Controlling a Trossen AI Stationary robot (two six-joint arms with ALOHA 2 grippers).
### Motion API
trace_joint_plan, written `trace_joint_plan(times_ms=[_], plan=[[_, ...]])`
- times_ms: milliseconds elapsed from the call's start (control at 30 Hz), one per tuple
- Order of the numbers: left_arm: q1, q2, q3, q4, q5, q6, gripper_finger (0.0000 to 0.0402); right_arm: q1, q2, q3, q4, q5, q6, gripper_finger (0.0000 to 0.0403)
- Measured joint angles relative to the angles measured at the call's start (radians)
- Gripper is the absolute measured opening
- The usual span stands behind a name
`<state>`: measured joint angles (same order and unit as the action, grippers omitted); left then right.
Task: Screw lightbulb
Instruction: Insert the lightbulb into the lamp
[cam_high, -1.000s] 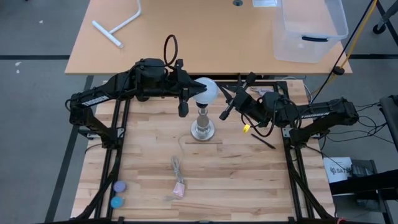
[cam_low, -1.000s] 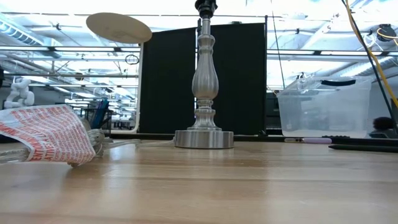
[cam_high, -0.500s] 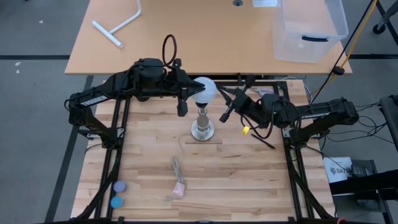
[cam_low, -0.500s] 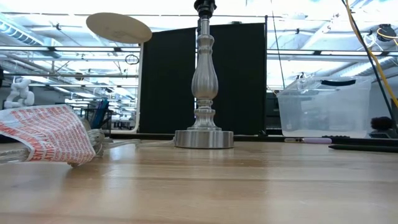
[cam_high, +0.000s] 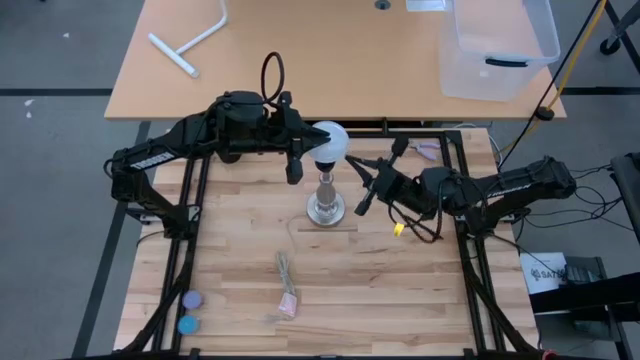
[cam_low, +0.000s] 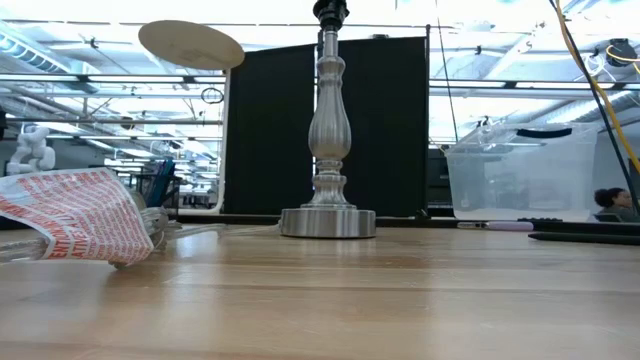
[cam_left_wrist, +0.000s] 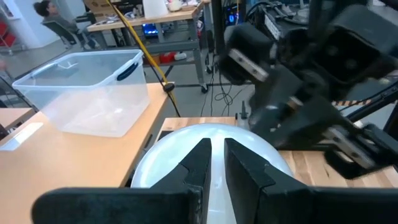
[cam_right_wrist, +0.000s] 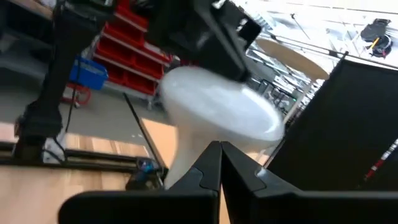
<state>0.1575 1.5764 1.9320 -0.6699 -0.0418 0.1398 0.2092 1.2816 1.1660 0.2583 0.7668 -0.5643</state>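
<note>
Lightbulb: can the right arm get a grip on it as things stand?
Probably not cleanly. The left gripper sits against the lightbulb atop the lamp post; the right gripper is shut, off to the post's side.

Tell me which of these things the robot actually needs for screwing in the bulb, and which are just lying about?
Needed: bulb; lamp post; left gripper; right gripper.

Lying about: clear bin; white pipe; wrapper; two small caps.

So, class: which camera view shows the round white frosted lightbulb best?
The right wrist view: the round white frosted lightbulb shows its globe and tapering neck in profile. The high view gives only its globe top, the left wrist view a partial dome behind dark fingers, and the low view misses it.
</note>
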Motion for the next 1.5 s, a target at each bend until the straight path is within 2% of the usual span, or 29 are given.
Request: trace_joint_plan(times_ms=[100,233,333,433,600,733,867,1033,1333,1500], plan=[[0.000,0.000,0.000,-0.001,0.000,0.000,0.0051,0.041,0.000,0.000,-0.062,0.070,0.043,0.0000],[0.000,0.000,0.000,-0.001,0.000,-0.004,0.0051,0.087,0.000,0.000,-0.168,0.083,0.166,0.0001],[0.000,0.000,0.000,-0.001,0.000,-0.005,0.0051,0.098,0.010,0.000,-0.209,0.084,0.268,0.0020],[0.000,0.000,0.000,0.001,0.000,-0.005,0.0051,0.096,0.037,0.000,-0.228,0.087,0.350,0.0063],[0.000,0.001,-0.001,0.011,0.000,-0.008,0.0051,0.061,0.108,0.000,-0.188,0.089,0.442,0.0169],[-0.001,0.001,-0.001,0.012,0.002,-0.019,0.0051,0.018,0.161,0.000,-0.072,0.094,0.448,0.0247],[-0.001,0.001,-0.001,0.013,0.003,-0.023,0.0051,-0.012,0.209,0.001,0.082,0.094,0.396,0.0291],[-0.004,0.001,-0.001,0.012,0.000,-0.023,0.0051,-0.045,0.239,0.001,0.165,0.111,0.376,0.0303],[-0.007,0.002,-0.001,0.013,0.011,-0.028,0.0051,-0.042,0.233,0.001,0.200,0.194,0.334,0.0300],[-0.008,0.002,-0.001,0.014,0.009,-0.027,0.0051,-0.057,0.233,0.001,0.259,0.149,0.288,0.0300]])
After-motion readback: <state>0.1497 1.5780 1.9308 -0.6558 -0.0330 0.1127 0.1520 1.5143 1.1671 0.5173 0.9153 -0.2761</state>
